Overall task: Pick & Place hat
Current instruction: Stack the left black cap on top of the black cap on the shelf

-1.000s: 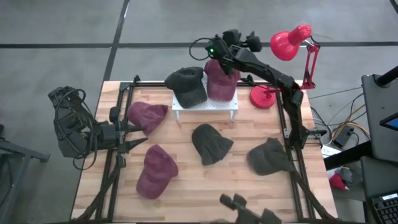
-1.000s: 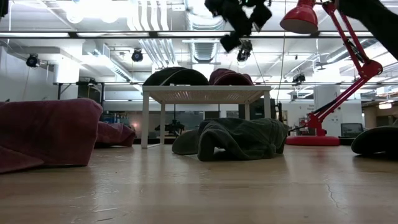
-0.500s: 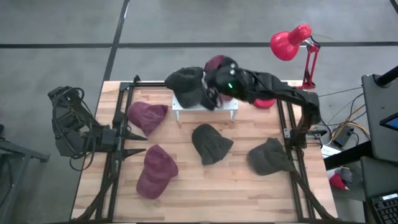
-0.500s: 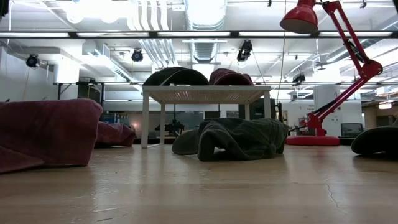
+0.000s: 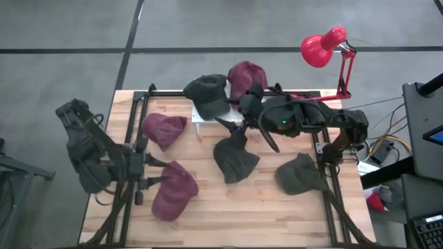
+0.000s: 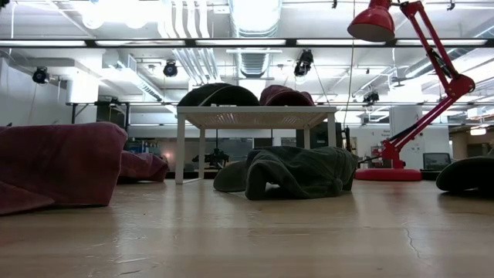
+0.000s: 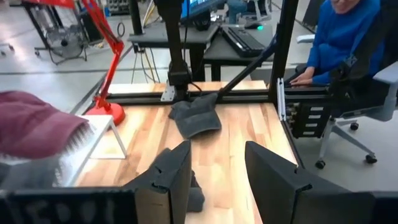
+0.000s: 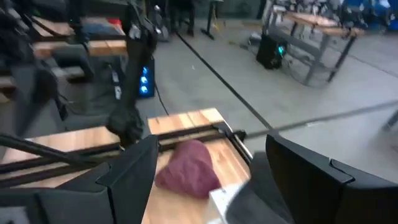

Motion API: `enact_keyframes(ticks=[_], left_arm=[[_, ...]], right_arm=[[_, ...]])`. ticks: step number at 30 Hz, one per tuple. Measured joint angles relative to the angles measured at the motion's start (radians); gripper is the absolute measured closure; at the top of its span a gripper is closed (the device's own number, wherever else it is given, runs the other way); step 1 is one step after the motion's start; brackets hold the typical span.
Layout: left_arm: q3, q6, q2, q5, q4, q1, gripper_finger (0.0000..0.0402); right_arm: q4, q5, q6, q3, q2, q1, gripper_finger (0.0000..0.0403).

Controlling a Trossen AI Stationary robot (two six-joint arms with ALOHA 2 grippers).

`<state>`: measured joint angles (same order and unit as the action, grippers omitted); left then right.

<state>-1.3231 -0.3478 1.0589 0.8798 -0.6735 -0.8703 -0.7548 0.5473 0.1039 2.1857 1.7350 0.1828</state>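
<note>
Six hats show from above, three maroon and three dark; a dark hat [image 5: 208, 95] and a maroon hat [image 5: 246, 78] sit side by side on the small white stand [image 5: 197, 118] at the far side of the table [image 5: 277, 214], the dark one toward the left arm's side; the other four lie on the wood: a second maroon hat [image 5: 163, 128] near the left frame rail, a third maroon hat [image 5: 173, 189] nearer the front edge and just beside the left gripper [image 5: 154, 172], a second dark hat [image 5: 234, 158] at mid-table in front of the stand, and a third dark hat [image 5: 299, 173] by the right frame rail; one red desk lamp [image 5: 322, 48] stands at the far right corner; the right gripper [image 5: 239, 126] hangs above the table between the stand and the middle dark hat, fingers spread wide and empty, as its wrist view confirms; the left gripper is high over the table's left side, its two fingers apart with nothing between them; one person in a blue top [image 7: 345, 34] sits beyond the table.
</note>
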Motion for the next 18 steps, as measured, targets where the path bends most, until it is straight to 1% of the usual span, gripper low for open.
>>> enact_keyframes(ticks=[2, 5, 7, 8, 11, 14, 16, 18], left_arm=[[0.0, -0.019, 0.025, 0.0, 0.0, 0.0, 0.025], [0.0, -0.047, 0.064, 0.0, 0.002, 0.0, 0.025], [0.001, -0.068, 0.089, -0.012, 0.002, -0.001, 0.025], [0.001, -0.074, 0.101, -0.029, 0.001, -0.002, 0.025], [0.001, -0.088, 0.131, -0.116, -0.016, -0.012, 0.025], [0.001, -0.173, 0.162, -0.202, -0.064, -0.029, 0.025], [0.001, -0.26, 0.181, -0.267, -0.125, -0.038, 0.025], [0.001, -0.364, 0.199, -0.325, -0.182, -0.051, 0.025]], right_arm=[[0.006, -0.012, 0.025, 0.0, 0.0, 0.022, 0.0103], [0.002, -0.058, 0.13, 0.0, 0.001, 0.053, 0.0099], [0.004, -0.125, 0.189, 0.0, 0.001, 0.069, 0.0096], [0.004, -0.175, 0.206, 0.0, 0.001, 0.074, 0.0095], [0.005, -0.353, 0.234, -0.002, 0.01, 0.09, 0.0094], [-0.001, -0.523, 0.23, -0.014, 0.027, 0.113, 0.0099], [-0.001, -0.575, 0.232, -0.029, 0.041, 0.133, 0.0102], [-0.005, -0.58, 0.24, -0.048, 0.052, 0.154, 0.0105]])
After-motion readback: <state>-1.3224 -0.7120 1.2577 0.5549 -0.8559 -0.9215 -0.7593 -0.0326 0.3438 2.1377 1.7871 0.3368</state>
